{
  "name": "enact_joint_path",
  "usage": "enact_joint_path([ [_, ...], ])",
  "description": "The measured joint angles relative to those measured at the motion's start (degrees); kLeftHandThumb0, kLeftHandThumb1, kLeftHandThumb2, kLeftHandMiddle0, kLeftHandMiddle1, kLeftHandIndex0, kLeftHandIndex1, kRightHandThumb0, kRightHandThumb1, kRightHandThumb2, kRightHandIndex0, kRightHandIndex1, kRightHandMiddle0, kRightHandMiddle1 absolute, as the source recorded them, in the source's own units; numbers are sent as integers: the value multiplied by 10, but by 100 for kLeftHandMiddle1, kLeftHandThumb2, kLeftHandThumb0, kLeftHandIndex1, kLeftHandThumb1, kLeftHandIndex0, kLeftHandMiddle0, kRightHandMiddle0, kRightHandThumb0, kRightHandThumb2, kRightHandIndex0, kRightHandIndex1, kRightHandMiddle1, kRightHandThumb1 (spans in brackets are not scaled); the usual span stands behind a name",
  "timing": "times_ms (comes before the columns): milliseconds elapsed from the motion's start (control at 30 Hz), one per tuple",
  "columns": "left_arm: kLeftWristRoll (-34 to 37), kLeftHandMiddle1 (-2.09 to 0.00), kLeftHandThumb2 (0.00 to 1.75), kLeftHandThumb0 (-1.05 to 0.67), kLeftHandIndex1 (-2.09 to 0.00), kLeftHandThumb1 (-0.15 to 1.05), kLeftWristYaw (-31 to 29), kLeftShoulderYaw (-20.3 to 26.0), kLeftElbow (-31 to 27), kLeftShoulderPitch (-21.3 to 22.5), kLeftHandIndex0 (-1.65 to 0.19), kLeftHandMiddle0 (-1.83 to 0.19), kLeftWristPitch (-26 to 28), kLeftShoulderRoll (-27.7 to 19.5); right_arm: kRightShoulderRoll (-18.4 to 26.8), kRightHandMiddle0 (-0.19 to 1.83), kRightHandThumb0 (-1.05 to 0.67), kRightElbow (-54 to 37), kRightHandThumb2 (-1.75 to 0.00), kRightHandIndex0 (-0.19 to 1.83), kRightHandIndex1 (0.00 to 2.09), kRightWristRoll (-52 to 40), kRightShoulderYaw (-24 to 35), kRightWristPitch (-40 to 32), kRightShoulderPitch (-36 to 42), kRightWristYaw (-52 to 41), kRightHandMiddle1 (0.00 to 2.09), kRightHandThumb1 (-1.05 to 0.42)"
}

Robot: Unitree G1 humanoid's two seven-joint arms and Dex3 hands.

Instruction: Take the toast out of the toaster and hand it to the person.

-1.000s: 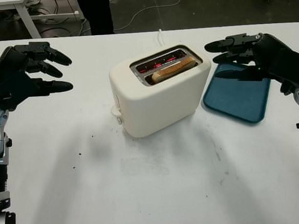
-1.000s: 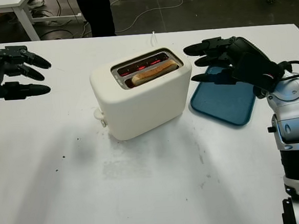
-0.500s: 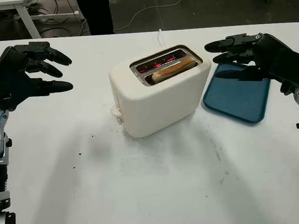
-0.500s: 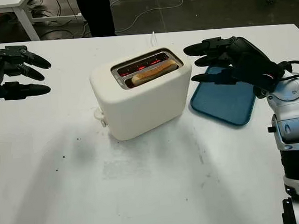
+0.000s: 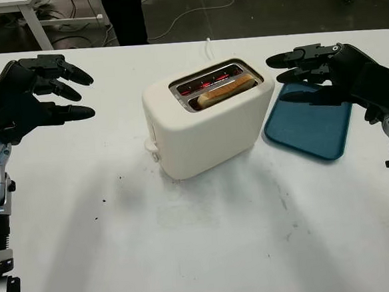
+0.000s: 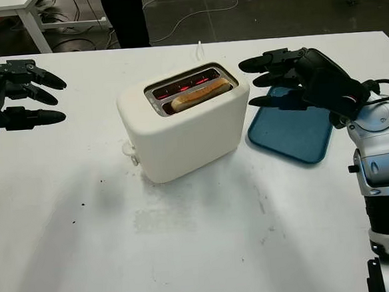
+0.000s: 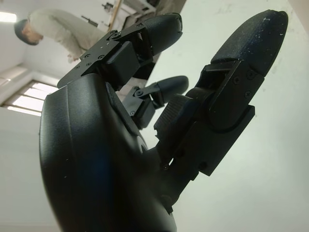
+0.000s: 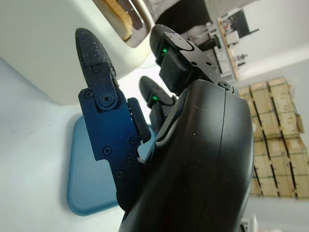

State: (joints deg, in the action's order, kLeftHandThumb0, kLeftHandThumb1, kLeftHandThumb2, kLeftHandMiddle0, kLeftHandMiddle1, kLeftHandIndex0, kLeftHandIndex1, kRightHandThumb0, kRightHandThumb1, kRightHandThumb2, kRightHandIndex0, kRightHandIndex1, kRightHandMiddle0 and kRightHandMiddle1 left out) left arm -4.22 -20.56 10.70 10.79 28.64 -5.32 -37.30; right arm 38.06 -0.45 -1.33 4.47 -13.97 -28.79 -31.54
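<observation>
A cream toaster [image 5: 206, 128] stands mid-table, its elements glowing red. A slice of toast [image 5: 225, 90] pokes out of the nearer slot; its edge also shows in the right wrist view as toast [image 8: 117, 13]. My right hand [image 5: 310, 74] hovers open just right of the toaster, above the tray, a short gap from the toaster's top corner. My left hand [image 5: 60, 88] hangs open over the table at the far left, well clear of the toaster. A person's dark legs [image 5: 124, 17] stand beyond the table's far edge.
A blue tray [image 5: 308, 123] lies flat to the right of the toaster, under my right hand. The toaster's white cord [image 5: 208, 46] runs off the far edge. A white table leg [image 5: 34, 25] and cables on the dark floor lie behind.
</observation>
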Motion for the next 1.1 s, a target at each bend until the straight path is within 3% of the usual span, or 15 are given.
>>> enact_joint_path([
  [1100, 0, -90, 0, -105, -76, 61, 0, 0, -1, 0, -75, -73, 2, 0, 0, 62, -55, 1, 0, 37, 52, 0, 0, 0, 0, 0, 0, -84],
])
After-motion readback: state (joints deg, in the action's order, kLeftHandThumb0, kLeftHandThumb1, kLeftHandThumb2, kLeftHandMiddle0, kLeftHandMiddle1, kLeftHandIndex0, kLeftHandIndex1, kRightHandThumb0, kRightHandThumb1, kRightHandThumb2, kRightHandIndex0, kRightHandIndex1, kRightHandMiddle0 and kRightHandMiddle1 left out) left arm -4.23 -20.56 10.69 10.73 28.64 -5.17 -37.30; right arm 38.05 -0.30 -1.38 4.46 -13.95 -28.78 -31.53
